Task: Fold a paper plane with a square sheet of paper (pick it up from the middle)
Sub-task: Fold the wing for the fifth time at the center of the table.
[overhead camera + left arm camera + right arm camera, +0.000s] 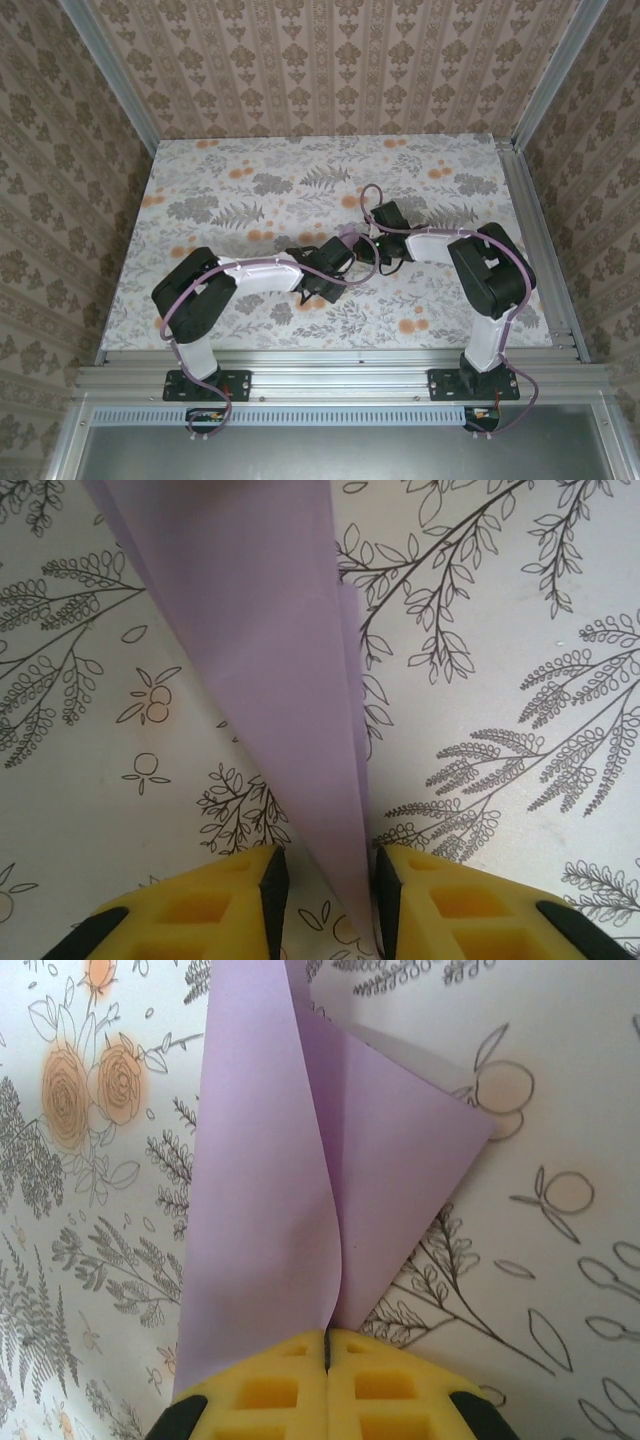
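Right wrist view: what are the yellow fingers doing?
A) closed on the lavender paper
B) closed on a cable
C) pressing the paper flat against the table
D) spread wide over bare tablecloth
A: the right gripper has its two fingers meeting at a seam, with the lavender paper pinched there and its folded flaps fanning out from that spot.
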Robot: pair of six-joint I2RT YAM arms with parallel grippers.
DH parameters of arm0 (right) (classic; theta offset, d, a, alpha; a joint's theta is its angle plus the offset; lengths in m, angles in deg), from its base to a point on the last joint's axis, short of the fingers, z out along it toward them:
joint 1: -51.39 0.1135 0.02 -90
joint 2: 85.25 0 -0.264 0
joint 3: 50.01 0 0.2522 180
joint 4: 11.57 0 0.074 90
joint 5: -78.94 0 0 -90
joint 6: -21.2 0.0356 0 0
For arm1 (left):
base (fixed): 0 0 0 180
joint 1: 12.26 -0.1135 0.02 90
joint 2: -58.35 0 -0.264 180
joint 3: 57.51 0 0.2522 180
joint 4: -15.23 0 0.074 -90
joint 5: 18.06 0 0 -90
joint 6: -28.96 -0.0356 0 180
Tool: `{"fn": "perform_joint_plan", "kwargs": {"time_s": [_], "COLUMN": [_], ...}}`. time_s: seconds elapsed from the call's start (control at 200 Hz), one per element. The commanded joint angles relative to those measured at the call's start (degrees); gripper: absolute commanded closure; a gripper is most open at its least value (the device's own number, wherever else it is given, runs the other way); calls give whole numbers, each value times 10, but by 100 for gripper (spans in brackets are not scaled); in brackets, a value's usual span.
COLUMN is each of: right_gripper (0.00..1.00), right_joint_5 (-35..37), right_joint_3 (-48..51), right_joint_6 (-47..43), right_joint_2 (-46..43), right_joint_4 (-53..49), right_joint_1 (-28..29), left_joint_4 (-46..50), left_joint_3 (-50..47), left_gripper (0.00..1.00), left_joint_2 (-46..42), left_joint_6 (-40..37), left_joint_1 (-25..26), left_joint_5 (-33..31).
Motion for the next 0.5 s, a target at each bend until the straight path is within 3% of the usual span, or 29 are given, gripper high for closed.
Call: {"fn": "perform_joint_plan", "kwargs": {"time_s": [0.0,0.3,0.495], "right_gripper": [100,100,100], "right_joint_5": [75,88,88], "right_joint_3": [1,-4,1], "right_joint_6": [-3,-6,-8], "right_joint_2": [46,59,56], "right_joint_4": [-69,-83,-82], "right_joint_1": [7,15,17], "left_joint_4": [-10,-37,-75], "left_joint_3": [-17,-45,-77], "left_gripper": [66,63,65], "left_joint_2": [-27,-91,-145], "left_joint_6": [-23,1,45], "left_joint_1": [3,-13,-63], "left_joint_5": [30,74,125]}}
